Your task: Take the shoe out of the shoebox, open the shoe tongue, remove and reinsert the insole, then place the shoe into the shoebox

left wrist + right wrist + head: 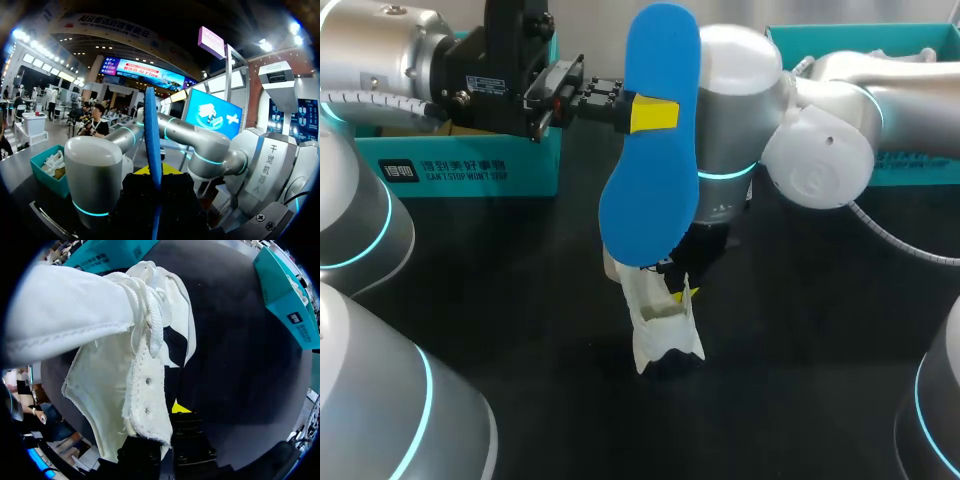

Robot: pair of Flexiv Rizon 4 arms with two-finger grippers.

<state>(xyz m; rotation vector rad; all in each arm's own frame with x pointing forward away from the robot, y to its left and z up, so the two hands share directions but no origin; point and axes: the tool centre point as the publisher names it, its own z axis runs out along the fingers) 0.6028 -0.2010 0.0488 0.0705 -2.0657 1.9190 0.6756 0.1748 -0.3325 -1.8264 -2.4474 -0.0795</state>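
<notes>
**Insole out and held above the shoe, ready to go back in**

Your left fingers are pressed onto the blue insole from both faces. They pinch it partway up, so it hangs upright above the white shoe, which rests on the dark worktop. Your right fingers look nearly closed on the shoe's laced eyelet flap and pull the opening wide, but one tip is hidden behind the flap, so that grip is a judgement. To reinsert well, tilt the insole so its lower end points into the opening and line it up with the shoe's length. Feed it along the sole bed rather than against the tongue, and hold the flap back until the upper end seats flat. Ease off if the insole starts to buckle.
</notes>
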